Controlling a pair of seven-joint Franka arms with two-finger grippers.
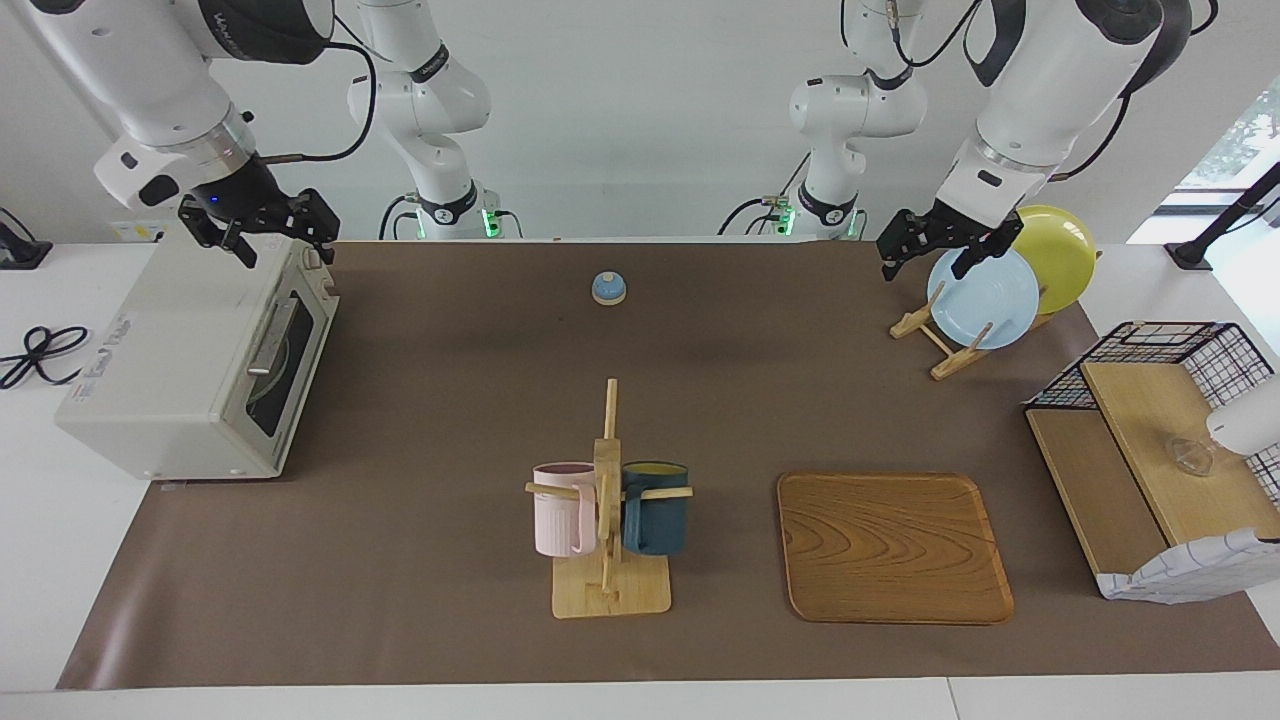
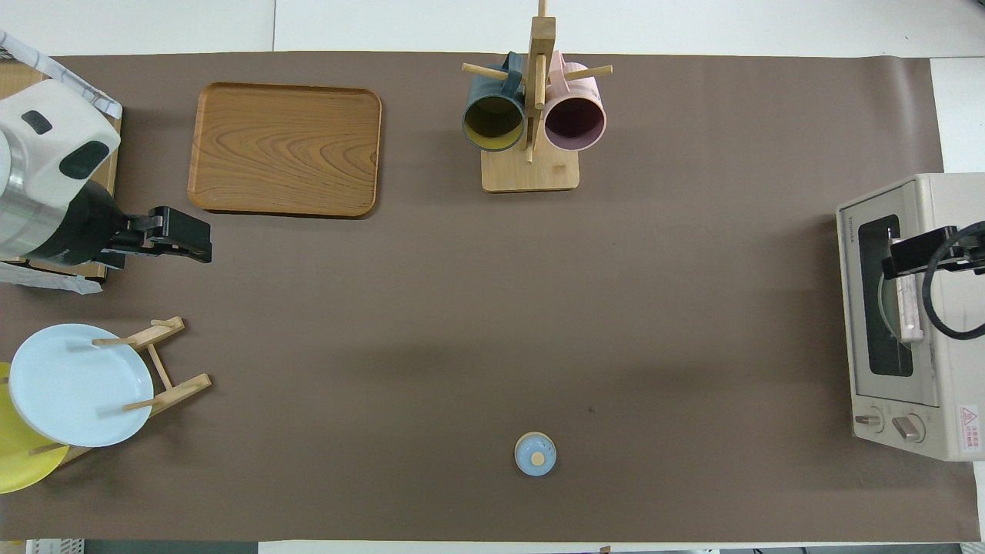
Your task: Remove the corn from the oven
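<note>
The off-white oven (image 1: 170, 370) stands at the right arm's end of the table, its dark glass door (image 1: 285, 350) closed with the bar handle (image 1: 268, 335) across it. It also shows in the overhead view (image 2: 950, 369). The corn is hidden; only a pale round shape shows through the glass (image 2: 886, 308). My right gripper (image 1: 285, 245) is open and empty, up over the oven's top edge above the door (image 2: 893, 261). My left gripper (image 1: 925, 262) is open and empty, up over the table between the plate rack and the wooden tray, and also shows in the overhead view (image 2: 202, 240).
A mug stand (image 1: 608, 500) holds a pink and a dark blue mug mid-table. A wooden tray (image 1: 890, 545) lies beside it. A plate rack (image 1: 945, 340) holds a light blue plate (image 1: 985, 295) and a yellow plate (image 1: 1060, 255). A small blue knob-topped lid (image 1: 608, 288) and a wire shelf (image 1: 1150, 440) are also present.
</note>
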